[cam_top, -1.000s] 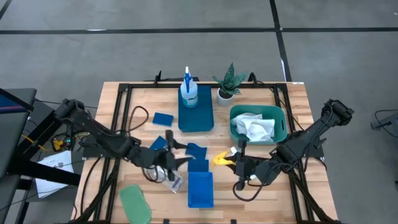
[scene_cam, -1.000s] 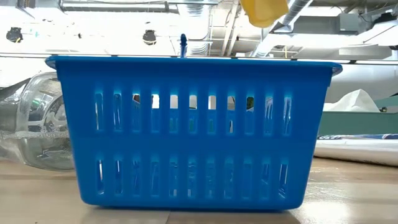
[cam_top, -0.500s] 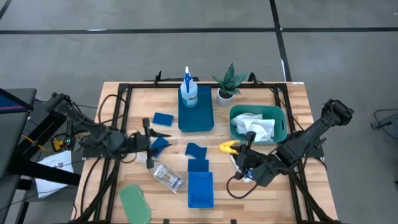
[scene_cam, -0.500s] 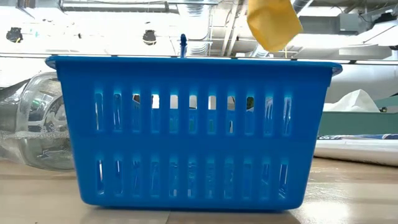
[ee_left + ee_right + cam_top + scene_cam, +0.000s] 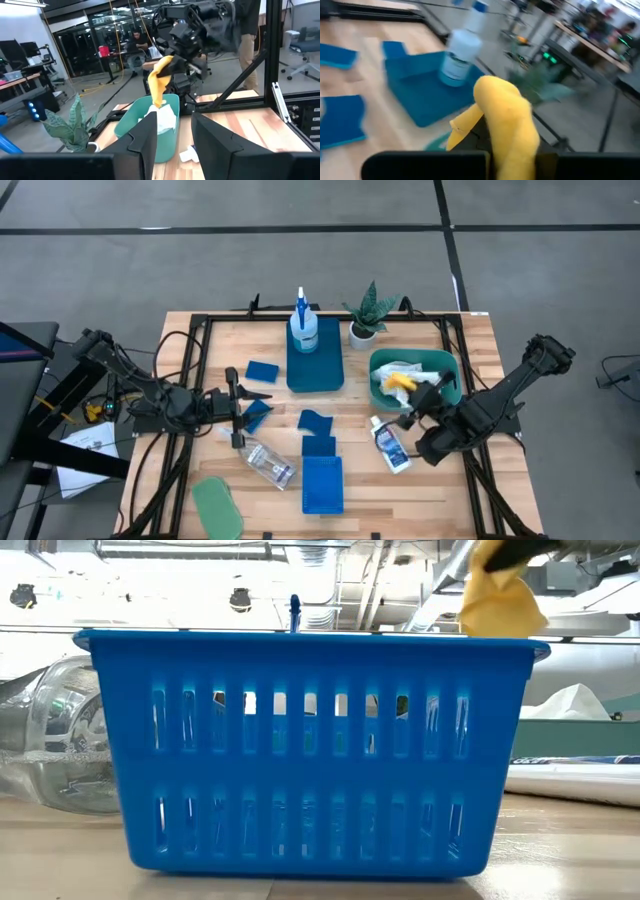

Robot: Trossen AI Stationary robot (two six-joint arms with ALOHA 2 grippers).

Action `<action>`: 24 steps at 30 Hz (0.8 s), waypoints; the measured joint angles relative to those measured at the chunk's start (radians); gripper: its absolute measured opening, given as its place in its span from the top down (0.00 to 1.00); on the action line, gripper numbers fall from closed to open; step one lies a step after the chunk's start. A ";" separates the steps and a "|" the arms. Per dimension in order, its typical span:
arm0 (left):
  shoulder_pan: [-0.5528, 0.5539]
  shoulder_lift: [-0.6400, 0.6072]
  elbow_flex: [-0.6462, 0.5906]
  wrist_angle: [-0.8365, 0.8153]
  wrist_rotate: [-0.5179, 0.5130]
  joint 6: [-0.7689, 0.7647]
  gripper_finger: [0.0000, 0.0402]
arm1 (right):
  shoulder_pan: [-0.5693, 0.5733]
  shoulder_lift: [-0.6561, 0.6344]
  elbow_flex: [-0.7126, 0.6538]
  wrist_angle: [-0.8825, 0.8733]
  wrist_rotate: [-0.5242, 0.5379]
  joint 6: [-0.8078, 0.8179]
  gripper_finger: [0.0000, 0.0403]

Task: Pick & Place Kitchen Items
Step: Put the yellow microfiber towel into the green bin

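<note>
My right gripper [image 5: 412,392] is shut on a yellow cloth [image 5: 399,382] over the teal tub [image 5: 452,375], which holds white cloths [image 5: 164,119]. My left gripper [image 5: 246,406] stands open and level at the table's left, with nothing between its fingers [image 5: 145,142]; a blue sponge [image 5: 258,416] lies by it. A clear plastic bottle [image 5: 266,463] and a white blue-labelled bottle [image 5: 390,446] lie on their sides on the table. The spray bottle [image 5: 303,330] stands on the far blue tray [image 5: 316,370]. A green cloth [image 5: 217,506] lies at the near left. My right gripper pinches the yellow cloth by its upper end [image 5: 165,62] between its two fingers, slanting down from the table's near right. The cloth is lifted clear of the table and hangs slack below the fingers [image 5: 157,87], over the tub's white cloths.
A blue slotted basket [image 5: 322,485] stands at the near middle and fills the low view [image 5: 310,750]. More blue sponges [image 5: 262,370] [image 5: 316,421] lie mid-table. A small potted plant [image 5: 366,315] stands at the far edge beside the tray.
My right gripper has carried the yellow cloth from the near middle toward the far right, to over the teal tub, turning as it went; the white bottle beneath now shows. My left gripper has drawn back from the clear bottle toward the table's left edge.
</note>
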 joint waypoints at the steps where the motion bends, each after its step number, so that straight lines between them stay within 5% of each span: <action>1: 0.000 0.000 0.000 0.003 0.000 0.000 0.71 | 0.000 0.005 0.000 -0.069 0.001 0.087 0.99; 5: 0.000 0.000 0.000 0.006 0.003 0.000 0.71 | -0.001 0.032 -0.025 -0.216 -0.005 0.331 0.99; 24: 0.000 0.000 0.000 0.009 0.002 0.000 0.71 | -0.103 0.031 -0.065 -0.214 -0.132 0.310 0.99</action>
